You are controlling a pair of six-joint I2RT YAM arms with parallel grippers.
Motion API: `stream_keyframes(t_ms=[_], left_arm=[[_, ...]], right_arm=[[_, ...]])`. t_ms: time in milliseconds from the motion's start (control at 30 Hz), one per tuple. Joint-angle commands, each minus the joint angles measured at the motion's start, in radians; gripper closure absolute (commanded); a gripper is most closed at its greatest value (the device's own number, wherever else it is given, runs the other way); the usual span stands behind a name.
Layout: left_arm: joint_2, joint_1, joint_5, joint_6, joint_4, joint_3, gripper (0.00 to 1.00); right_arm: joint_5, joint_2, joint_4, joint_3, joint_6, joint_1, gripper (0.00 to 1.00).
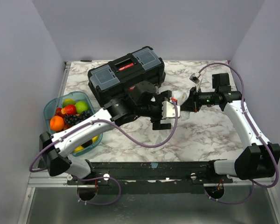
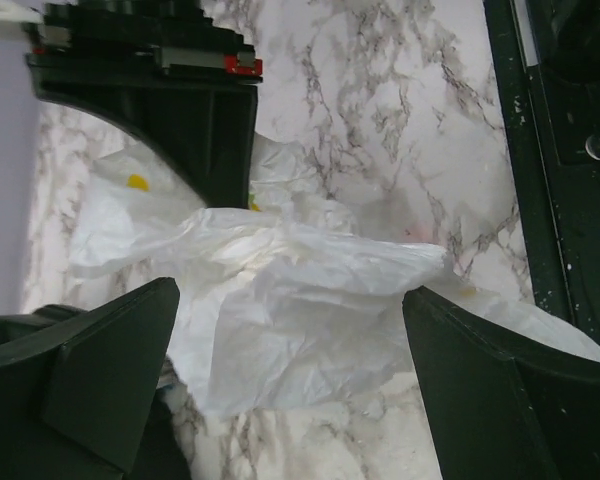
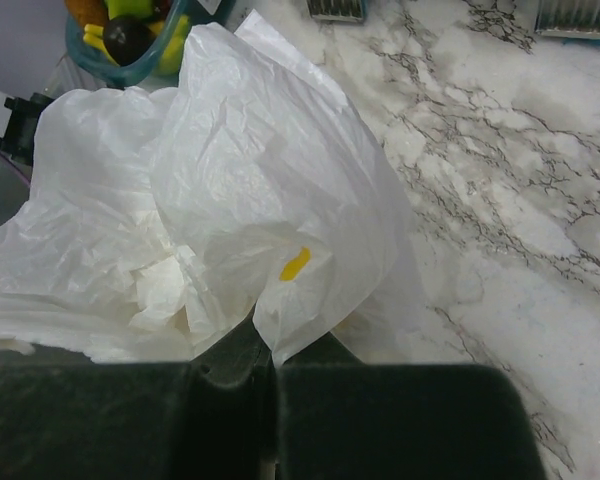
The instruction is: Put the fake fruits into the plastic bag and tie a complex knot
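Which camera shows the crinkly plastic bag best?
The right wrist view: the plastic bag fills most of it, pinched by the right end effector. The left wrist view shows a crumpled part inside the open left end effector. From the top, only a white scrap shows.

A white marble-patterned desk with grey veins fills the middle. Plain pale lavender walls rise behind it and at both sides, evenly lit. A black rail runs along its near edge.

the crumpled plastic bag hangs from the shut right gripper above the marble table, between the wide-apart jaws of the left gripper; the black toolbox stands just behind it.
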Motion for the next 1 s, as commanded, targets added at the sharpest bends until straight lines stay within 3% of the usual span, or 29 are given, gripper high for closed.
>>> stream_keyframes(t_ms=[0, 67, 167, 233, 267, 400, 633, 733, 933, 967], left_arm=[[0.120, -0.011, -0.073, -0.110, -0.003, 0.052, 0.11], [0.155, -0.010, -0.074, -0.106, -0.063, 0.067, 0.24], [0.109, 0.008, -0.035, -0.086, -0.062, -0.029, 0.46], [0.040, 0.026, 0.009, -0.041, -0.038, -0.138, 0.89], [0.005, 0.032, 0.003, -0.030, -0.020, -0.194, 1.00], [-0.153, 0.078, 0.066, 0.059, -0.052, -0.364, 1.00], [-0.356, 0.098, -0.019, 0.295, -0.097, -0.634, 1.00], [-0.346, 0.175, -0.018, 0.251, -0.051, -0.643, 1.00], [-0.251, 0.306, 0.041, 0.073, 0.026, -0.495, 0.98], [-0.251, 0.304, 0.048, 0.067, 0.033, -0.476, 0.82]], right_arm=[[0.041, -0.020, 0.097, -0.034, 0.090, 0.022, 0.99], [0.041, -0.025, 0.094, -0.038, 0.094, 0.022, 1.00], [0.035, -0.020, 0.079, -0.037, 0.092, 0.021, 0.99], [0.046, 0.002, 0.066, -0.023, 0.090, 0.017, 0.99], [0.052, 0.012, 0.052, -0.011, 0.077, 0.009, 0.99], [0.094, 0.050, 0.037, 0.026, 0.029, -0.057, 0.99], [0.041, 0.122, 0.012, 0.105, -0.062, -0.241, 0.99], [-0.020, 0.130, -0.046, 0.112, -0.130, -0.249, 0.99], [-0.228, 0.080, -0.167, 0.026, -0.223, -0.246, 0.99], [-0.238, 0.058, -0.166, 0.003, -0.226, -0.244, 0.99]])
